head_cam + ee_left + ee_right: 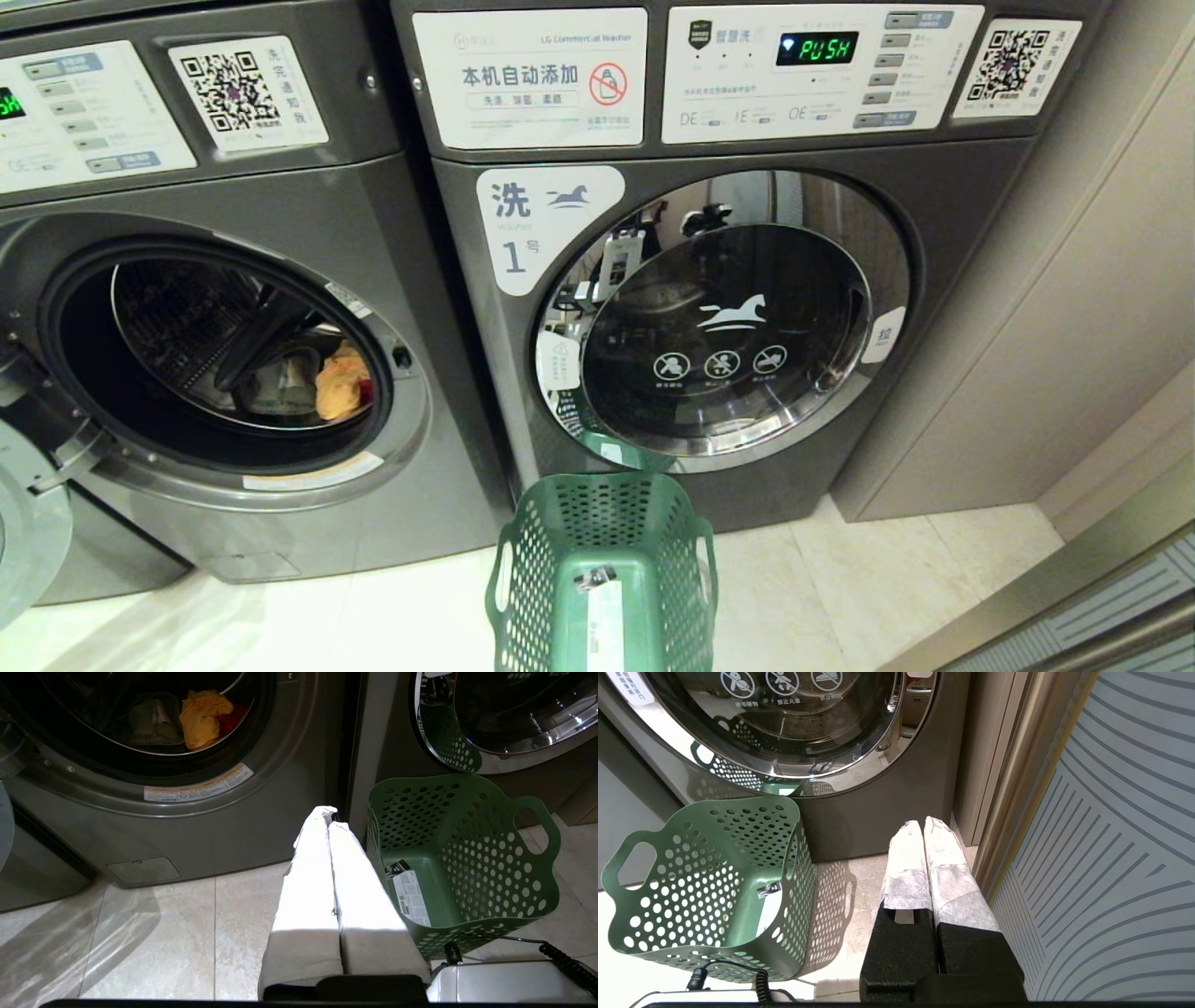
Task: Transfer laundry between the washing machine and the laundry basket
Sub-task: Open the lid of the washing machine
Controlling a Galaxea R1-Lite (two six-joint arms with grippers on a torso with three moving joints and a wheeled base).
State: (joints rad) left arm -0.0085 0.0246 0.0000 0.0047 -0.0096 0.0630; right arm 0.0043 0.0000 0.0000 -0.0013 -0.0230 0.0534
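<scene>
Open on the left: washing machine (pixel 280 523), door (pixel 28 532) swung out to the near left. Just inside the drum's mouth, at the lower right: laundry (pixel 341 383), a yellow-orange piece on top, red tucked behind it to the right, grey-green jeans to its left. On the floor (pixel 840 597), near and in front of the right-hand machine: laundry basket (pixel 523 579), holding nothing but its white tag. On the right: second washer (pixel 934 373), marked 1, door shut.

Left hand (pixel 329 816) with fingers pressed together, gripping nothing, low over the floor just left of the basket. Right hand (pixel 922 826) likewise pressed together and empty, low in front of the shut washer, right of the basket.

Likely trouble from here:
- Reaching in without first parting the fingers: cloth merely pushed deeper into the drum.
- Catching the drum lip or door seal on the way in, given the low start and the clothes lying near the drum's mouth.
- Pinching only the yellow-orange piece, with red and jeans left behind; or snagging several, with one dropping on the floor short of the basket.
- Brushing the basket wall in passing: light plastic, probably easy to shove or tip.
</scene>
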